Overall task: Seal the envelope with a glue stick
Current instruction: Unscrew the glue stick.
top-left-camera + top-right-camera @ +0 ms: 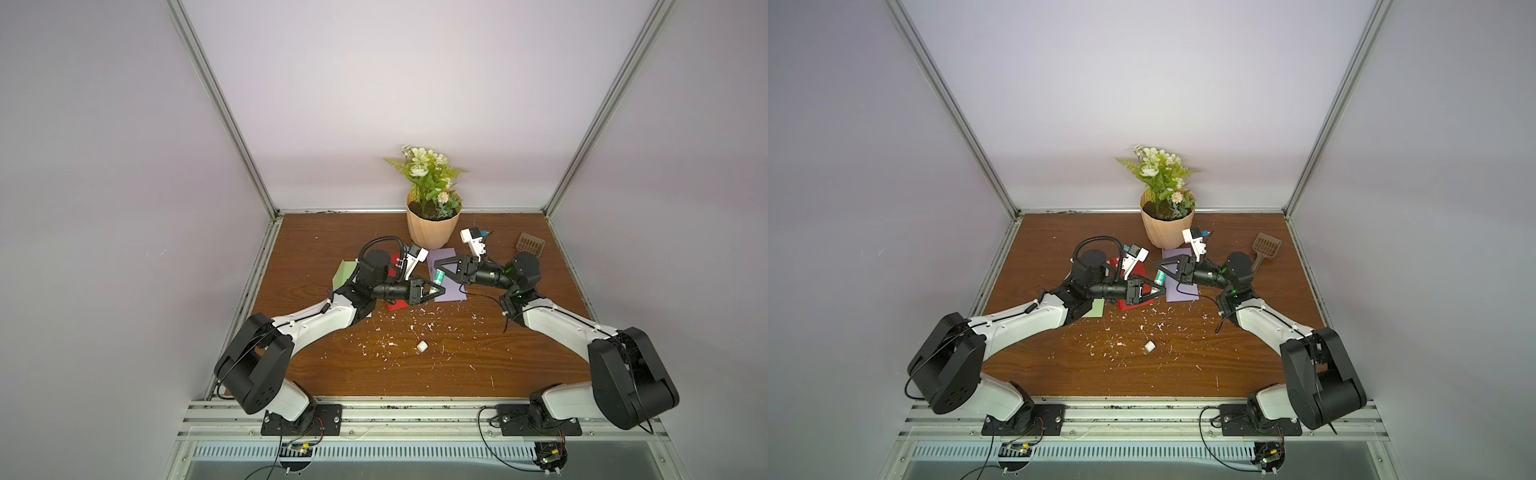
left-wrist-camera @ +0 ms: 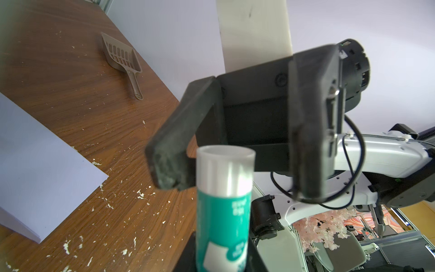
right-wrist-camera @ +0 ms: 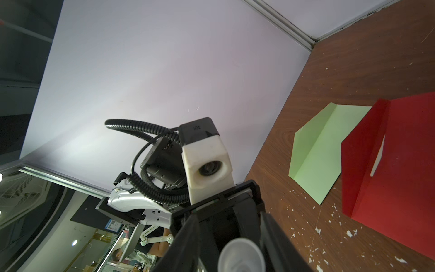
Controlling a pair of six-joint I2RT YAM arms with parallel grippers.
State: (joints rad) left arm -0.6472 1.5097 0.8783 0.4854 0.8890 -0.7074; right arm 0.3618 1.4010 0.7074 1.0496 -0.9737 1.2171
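Observation:
The glue stick, white with a green label, hangs above the table's middle. My left gripper is shut on its labelled body. My right gripper faces it from the right, jaws on either side of the stick's white end. One finger touches that end and a gap shows on the other side. A lilac envelope lies flat below. A red envelope and a green one lie to its left.
A potted plant stands at the back, just behind the grippers. A brown slotted scoop lies back right. A small white cap-like piece and white crumbs are scattered over the wooden table in front.

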